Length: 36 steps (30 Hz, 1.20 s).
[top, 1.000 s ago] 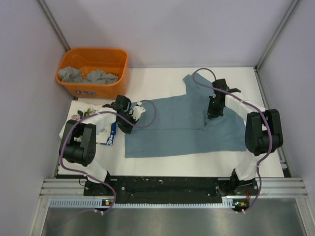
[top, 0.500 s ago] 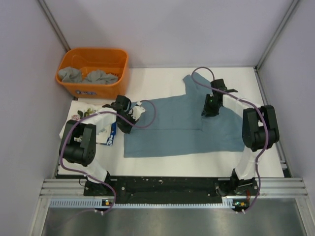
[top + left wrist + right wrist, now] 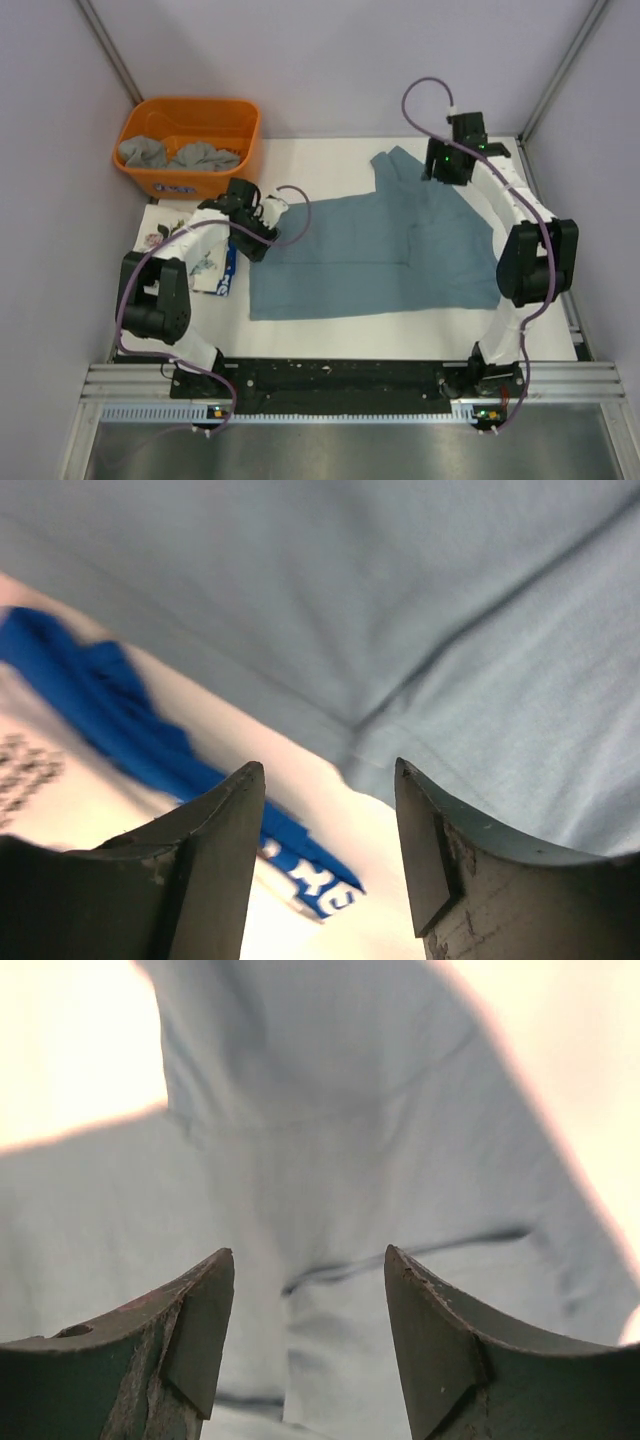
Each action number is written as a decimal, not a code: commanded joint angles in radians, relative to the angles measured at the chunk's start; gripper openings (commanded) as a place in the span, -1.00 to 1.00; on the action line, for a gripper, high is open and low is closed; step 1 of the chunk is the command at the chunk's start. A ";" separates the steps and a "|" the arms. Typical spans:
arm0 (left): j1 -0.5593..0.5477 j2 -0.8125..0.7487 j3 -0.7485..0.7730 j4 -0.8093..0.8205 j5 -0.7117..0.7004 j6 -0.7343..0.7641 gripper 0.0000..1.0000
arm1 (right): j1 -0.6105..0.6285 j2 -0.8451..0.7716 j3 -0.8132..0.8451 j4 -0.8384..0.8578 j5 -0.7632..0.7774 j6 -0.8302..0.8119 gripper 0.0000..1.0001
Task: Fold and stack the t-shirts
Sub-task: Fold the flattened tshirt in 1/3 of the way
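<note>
- Looking down from the top view, a blue-grey t-shirt (image 3: 370,250) lies spread across the middle of the white table (image 3: 330,335). One short sleeve sticks out at its far edge.
- Only that view takes in the orange tub (image 3: 190,120) at the far left corner, with crumpled grey shirts (image 3: 180,155) inside. It also shows the folded white shirt (image 3: 195,262) with floral print, lying just left of the spread one.
- The left wrist view shows up close what the top view cannot. The hem of the blue-grey cloth runs slantwise between the dark fingers (image 3: 215,850), with white cloth bearing blue print beside it.
- The right wrist view shows a sleeve seam and soft creases in the cloth under the right arm. These are too small to read from above.
- The left arm bends up from its base and reaches inward. The left gripper (image 3: 264,216) sits at the shirt's far left corner, jaws spread wide with nothing between them.
- The right arm stretches far along the table's right side. The right gripper (image 3: 440,168) hangs over the shirt's far edge beside the sleeve, jaws likewise wide apart and empty.
- The spread shirt looks mostly smooth, and a straight stepped fold edge shows on its right half.
</note>
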 commanded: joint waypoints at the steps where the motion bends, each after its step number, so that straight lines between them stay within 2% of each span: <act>1: 0.041 -0.020 0.136 0.007 -0.045 -0.074 0.19 | -0.040 0.120 0.281 -0.102 0.131 -0.119 0.22; 3: 0.045 0.020 0.192 -0.027 -0.060 -0.100 0.18 | -0.049 0.194 0.396 -0.223 0.261 -0.122 0.21; 5: 0.045 0.018 0.183 -0.039 -0.030 -0.104 0.18 | -0.072 0.214 0.419 -0.274 0.328 -0.122 0.21; 9: 0.038 -0.095 0.095 -0.079 0.144 0.005 0.17 | -0.191 0.137 0.256 -0.263 0.276 -0.061 0.22; 13: -0.016 -0.218 -0.036 -0.201 0.283 0.178 0.15 | -0.302 0.032 -0.005 -0.148 0.154 -0.041 0.22; 17: -0.057 -0.267 -0.147 -0.261 0.285 0.260 0.29 | -0.353 -0.002 -0.152 -0.081 0.080 -0.030 0.22; 20: -0.102 -0.279 -0.236 -0.234 0.245 0.280 0.38 | -0.371 -0.010 -0.229 -0.033 0.080 -0.021 0.18; 23: -0.143 -0.282 -0.299 -0.177 0.202 0.272 0.39 | -0.374 0.002 -0.257 -0.008 0.061 -0.024 0.02; 29: -0.195 -0.305 -0.372 -0.156 0.210 0.271 0.33 | -0.382 -0.016 -0.300 0.024 0.066 -0.019 -0.62; 31: -0.215 -0.311 -0.415 -0.122 0.198 0.269 0.12 | -0.392 -0.025 -0.312 0.028 0.070 -0.016 -0.75; 34: -0.222 -0.308 -0.459 -0.067 0.150 0.251 -0.47 | -0.419 -0.051 -0.334 0.033 0.069 -0.006 -0.88; 35: -0.222 -0.310 -0.462 -0.058 0.141 0.246 -0.75 | -0.432 -0.056 -0.344 0.033 0.067 -0.004 -0.96; 36: -0.222 -0.316 -0.463 -0.056 0.135 0.243 -0.96 | -0.442 -0.064 -0.354 0.035 0.066 0.000 -1.00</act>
